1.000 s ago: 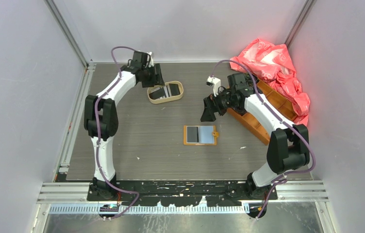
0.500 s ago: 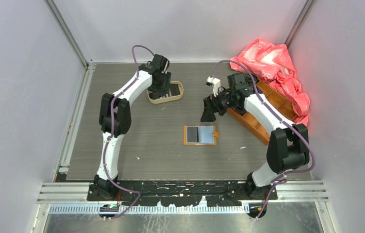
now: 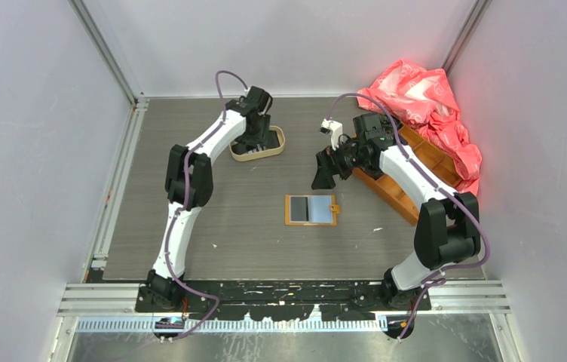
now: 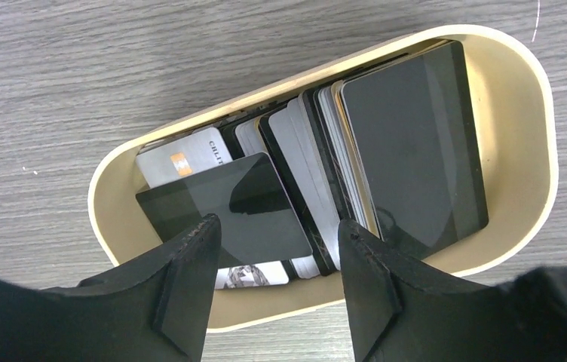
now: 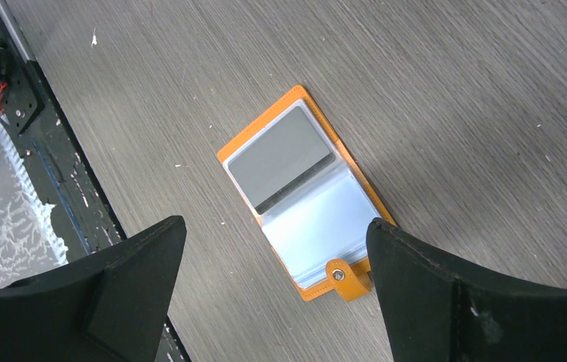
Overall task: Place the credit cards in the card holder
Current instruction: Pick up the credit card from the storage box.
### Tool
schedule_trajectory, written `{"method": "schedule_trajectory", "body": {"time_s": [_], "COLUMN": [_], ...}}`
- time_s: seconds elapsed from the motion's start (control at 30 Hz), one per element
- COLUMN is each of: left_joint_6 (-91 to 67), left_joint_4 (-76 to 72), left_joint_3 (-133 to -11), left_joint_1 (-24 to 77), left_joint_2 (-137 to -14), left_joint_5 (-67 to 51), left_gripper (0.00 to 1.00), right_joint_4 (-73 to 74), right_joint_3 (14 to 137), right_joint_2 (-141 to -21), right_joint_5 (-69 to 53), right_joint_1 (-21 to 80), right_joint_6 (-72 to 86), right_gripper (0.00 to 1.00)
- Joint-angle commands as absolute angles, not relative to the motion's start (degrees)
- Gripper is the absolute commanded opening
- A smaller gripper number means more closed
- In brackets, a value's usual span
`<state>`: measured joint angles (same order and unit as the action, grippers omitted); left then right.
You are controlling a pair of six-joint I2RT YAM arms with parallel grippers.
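The credit cards (image 4: 416, 151) lie stacked in an oval tan tray (image 4: 522, 98), several of them black, grey and silver; one black card (image 4: 220, 207) lies loose on top at the left end. My left gripper (image 4: 277, 226) hovers open over the tray's near rim, its fingers empty. From above, the left gripper (image 3: 254, 139) covers most of the tray (image 3: 265, 156). The card holder (image 5: 318, 226) lies open on the table, orange with a snap tab (image 5: 338, 277), one half grey and one pale blue. My right gripper (image 5: 277, 225) hangs open above it, up and right of the card holder (image 3: 311, 210) seen from above.
A crumpled pink plastic bag (image 3: 424, 98) fills the back right corner. It lies partly over a large orange compartmented box (image 3: 397, 192) beside the right arm. A black rail (image 3: 280, 290) runs along the near table edge. Pale walls enclose the table on three sides.
My left arm has turned its gripper and lowered it towards the tray. The right arm and the card holder have not moved.
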<state>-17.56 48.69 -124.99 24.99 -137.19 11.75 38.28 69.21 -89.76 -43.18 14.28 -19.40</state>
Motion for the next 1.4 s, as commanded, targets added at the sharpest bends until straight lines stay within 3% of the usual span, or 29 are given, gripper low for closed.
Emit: {"method": "schedule_trajectory", "body": {"time_s": [0.0,0.13,0.53,1.37], "left_joint_6": [-17.91,-17.69,-15.73,-13.63], "left_joint_4": [50.18,51.21,51.80,50.71], "left_joint_3": [-128.56,-129.30,-127.73,-122.14], "left_joint_1": [25.05,25.05,25.05,24.97], "left_joint_2": [-138.00,-138.84,-135.70,-129.85], "left_joint_5": [14.21,16.24,19.37,22.81], "left_gripper": [0.59,0.58,0.44,0.34], "right_joint_4": [37.75,37.79,37.79,37.97], "right_joint_3": [71.55,71.62,71.62,71.63], "right_joint_2": [-89.52,-89.48,-89.66,-89.68], "right_joint_5": [-44.48,-44.48,-44.43,-44.65], "right_joint_1": [14.54,14.57,14.58,14.53], "right_joint_6": [-20.03,-20.10,-20.18,-20.18], "right_gripper": [0.95,0.94,0.94,0.94]}}
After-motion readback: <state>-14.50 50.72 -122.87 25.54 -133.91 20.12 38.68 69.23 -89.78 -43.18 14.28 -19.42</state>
